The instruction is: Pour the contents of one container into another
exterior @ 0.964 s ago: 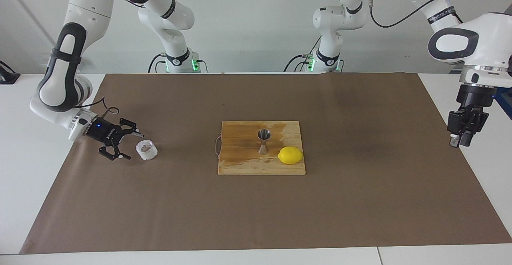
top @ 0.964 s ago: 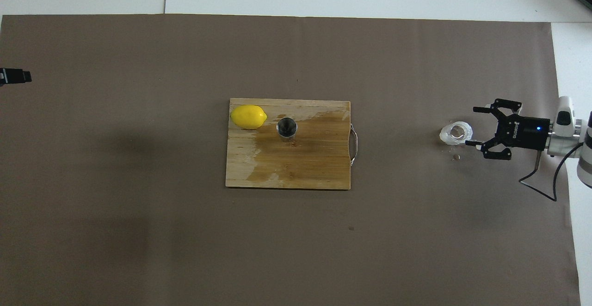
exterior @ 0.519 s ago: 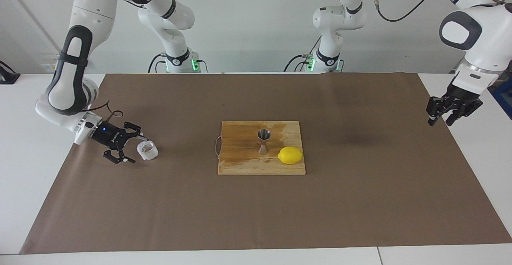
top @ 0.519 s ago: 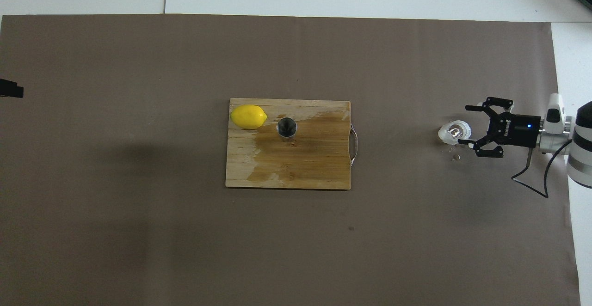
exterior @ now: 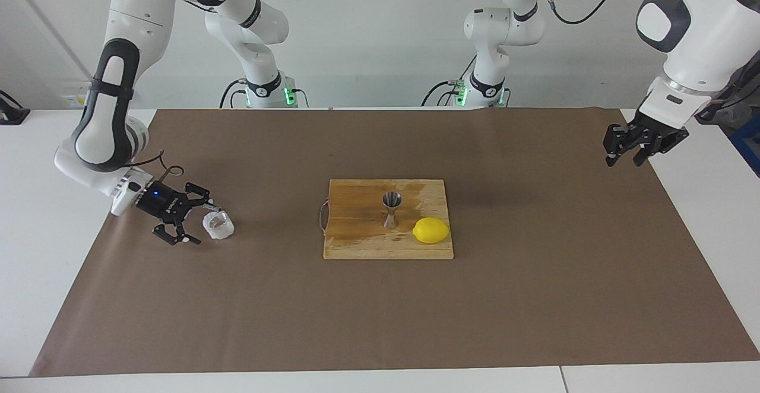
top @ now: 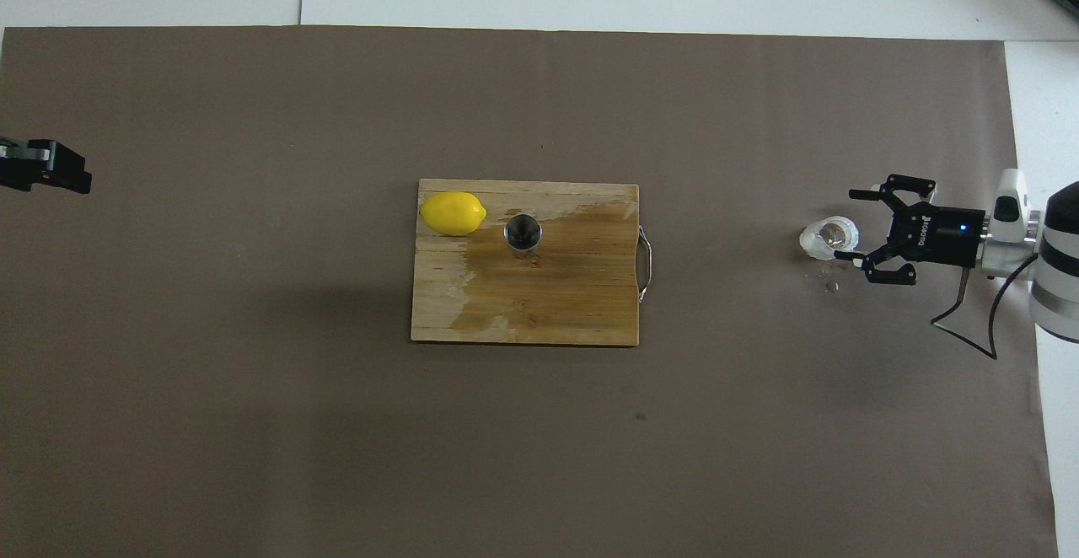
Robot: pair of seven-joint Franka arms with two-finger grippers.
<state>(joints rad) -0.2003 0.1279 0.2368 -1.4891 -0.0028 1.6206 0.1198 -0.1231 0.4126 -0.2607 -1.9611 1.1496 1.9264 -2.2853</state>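
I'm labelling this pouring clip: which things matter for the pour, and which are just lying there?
For the pour:
- clear cup, beside the open right gripper
- steel jigger

Just lying there:
- lemon
- cutting board
- brown paper

Both arms are showing glossy white shells with black joint bands. Green lights are glowing at their bases, black cables are looping alongside, and a blue light is shining on the black right claw [exterior: 198,225].
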